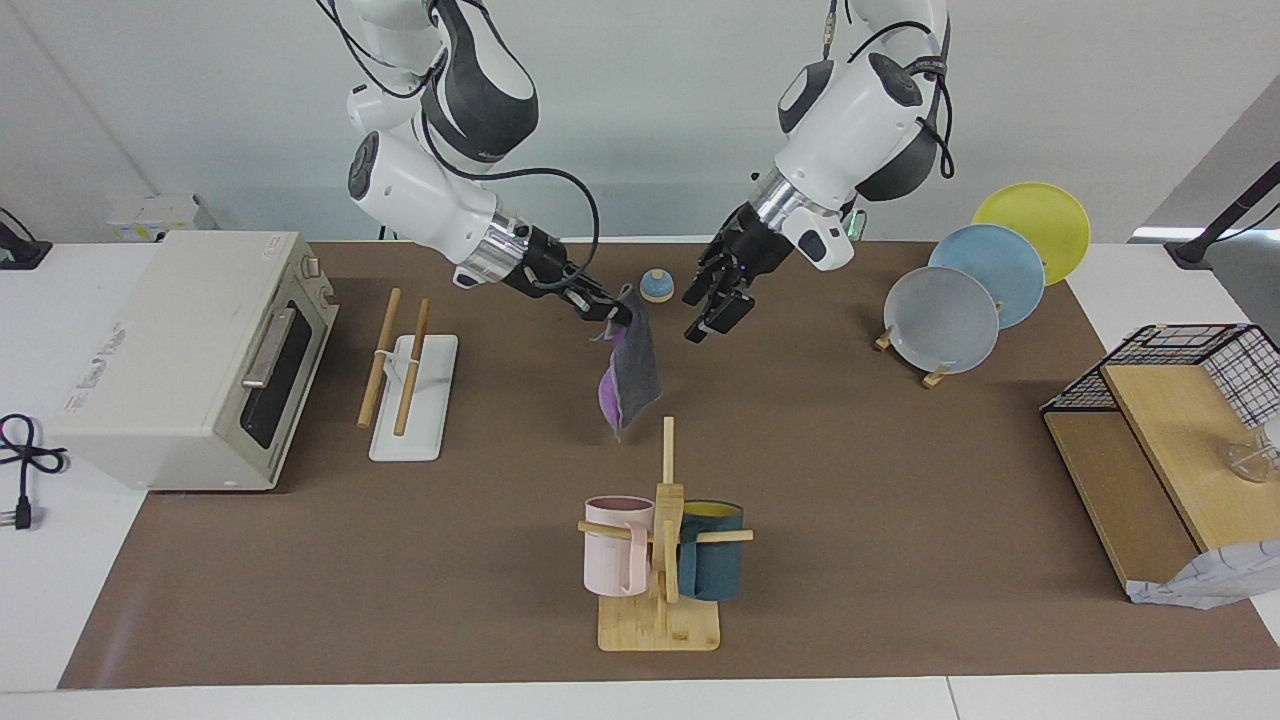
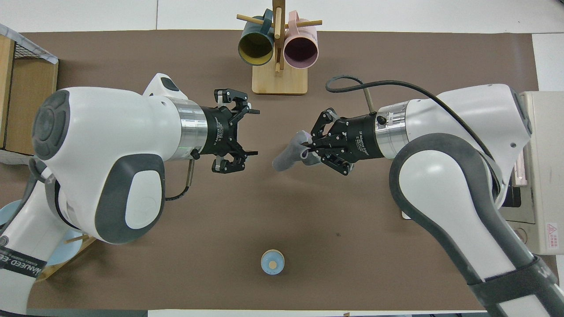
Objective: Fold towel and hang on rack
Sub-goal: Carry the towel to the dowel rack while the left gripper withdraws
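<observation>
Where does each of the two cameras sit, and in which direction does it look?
Facing view: high, across the table, facing the robots; both arms hang in from the top, the right gripper holding the towel, the left gripper open.
Overhead view: above the robots' end, looking steeply down and forward; both arms enter from the bottom.
Shared: both grippers, the towel, the mug tree and the small blue knob, turned half a turn between the views.
</observation>
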`<state>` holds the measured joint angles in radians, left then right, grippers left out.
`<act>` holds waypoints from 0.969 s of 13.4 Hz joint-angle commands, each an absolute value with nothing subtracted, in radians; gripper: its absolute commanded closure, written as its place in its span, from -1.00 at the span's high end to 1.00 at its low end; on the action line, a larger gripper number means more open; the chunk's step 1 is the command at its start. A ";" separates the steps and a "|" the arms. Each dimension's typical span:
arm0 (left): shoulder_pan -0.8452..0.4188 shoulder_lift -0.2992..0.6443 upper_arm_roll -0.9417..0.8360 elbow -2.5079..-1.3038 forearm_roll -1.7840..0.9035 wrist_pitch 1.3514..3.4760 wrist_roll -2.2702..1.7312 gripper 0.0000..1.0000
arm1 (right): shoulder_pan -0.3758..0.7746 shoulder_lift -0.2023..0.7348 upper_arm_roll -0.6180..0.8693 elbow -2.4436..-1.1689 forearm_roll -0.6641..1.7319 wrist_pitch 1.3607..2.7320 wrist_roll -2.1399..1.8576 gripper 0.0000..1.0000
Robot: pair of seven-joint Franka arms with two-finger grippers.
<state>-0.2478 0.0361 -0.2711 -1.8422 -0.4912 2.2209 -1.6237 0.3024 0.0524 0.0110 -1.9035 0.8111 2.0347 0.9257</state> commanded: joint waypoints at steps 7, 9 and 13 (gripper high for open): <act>0.103 -0.009 -0.264 -1.875 -0.277 1.984 -0.641 1.00 | 0.011 0.020 0.014 -1.871 0.188 1.760 0.137 -1.00; 0.132 0.003 -0.262 -1.835 -0.209 1.922 -0.472 1.00 | -0.038 0.020 0.014 -1.867 0.088 1.737 0.051 -1.00; 0.141 0.020 -0.244 -1.740 -0.040 1.806 -0.214 1.00 | -0.098 -0.012 0.014 -1.867 -0.061 1.732 -0.096 -1.00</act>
<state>0.1467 0.0133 -0.2534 -1.7946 -0.1114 1.8778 -0.3087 -0.0640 0.0210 0.0003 -1.8597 -0.0196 1.7505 -0.0431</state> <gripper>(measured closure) 0.000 0.982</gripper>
